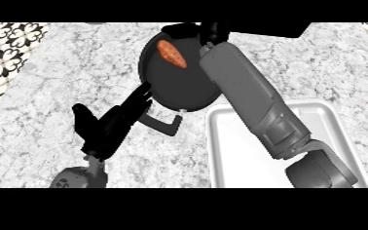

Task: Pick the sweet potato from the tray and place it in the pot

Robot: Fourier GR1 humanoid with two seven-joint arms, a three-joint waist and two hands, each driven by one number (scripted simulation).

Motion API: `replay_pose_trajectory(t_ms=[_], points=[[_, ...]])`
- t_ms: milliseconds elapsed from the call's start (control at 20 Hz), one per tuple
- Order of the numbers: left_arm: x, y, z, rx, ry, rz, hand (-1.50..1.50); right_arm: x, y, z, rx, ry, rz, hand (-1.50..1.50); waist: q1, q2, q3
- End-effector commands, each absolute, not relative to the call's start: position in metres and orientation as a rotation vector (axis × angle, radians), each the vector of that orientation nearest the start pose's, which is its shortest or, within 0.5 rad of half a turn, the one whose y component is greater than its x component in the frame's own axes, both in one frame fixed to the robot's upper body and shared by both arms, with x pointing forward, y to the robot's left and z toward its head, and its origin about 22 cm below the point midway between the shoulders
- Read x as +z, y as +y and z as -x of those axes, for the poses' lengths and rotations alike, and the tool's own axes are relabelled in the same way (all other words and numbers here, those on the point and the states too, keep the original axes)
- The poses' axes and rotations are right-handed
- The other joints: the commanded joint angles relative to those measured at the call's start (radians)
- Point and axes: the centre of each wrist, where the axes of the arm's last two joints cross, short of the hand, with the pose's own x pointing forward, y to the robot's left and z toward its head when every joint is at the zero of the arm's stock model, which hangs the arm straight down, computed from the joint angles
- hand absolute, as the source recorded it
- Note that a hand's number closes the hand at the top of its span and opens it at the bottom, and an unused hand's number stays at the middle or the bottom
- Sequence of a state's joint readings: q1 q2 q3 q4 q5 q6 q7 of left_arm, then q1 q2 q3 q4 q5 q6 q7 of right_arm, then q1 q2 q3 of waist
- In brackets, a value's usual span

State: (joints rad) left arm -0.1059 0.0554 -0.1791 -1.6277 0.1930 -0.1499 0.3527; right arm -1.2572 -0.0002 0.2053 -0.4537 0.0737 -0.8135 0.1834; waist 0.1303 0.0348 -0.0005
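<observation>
Speckled grey stone counter, black-and-white patterned tiles at its left edge

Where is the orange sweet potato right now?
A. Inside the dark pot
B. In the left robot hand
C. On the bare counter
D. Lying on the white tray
A. The sweet potato lies inside the dark pot, near its far side; the white tray at the right shows no sweet potato, and the left robot hand is open beside the pot.
</observation>
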Motion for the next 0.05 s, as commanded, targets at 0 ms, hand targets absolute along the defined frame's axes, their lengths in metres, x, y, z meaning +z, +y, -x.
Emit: replay_pose_trajectory(t_ms=[0], points=[[0.0287,0.1973,-0.2539,-0.213,-1.351,0.329,0.0,0.1295,-0.0442,-0.4417,0.045,-1.637,0.61,-1.5,-0.038,-0.011,0.0]])
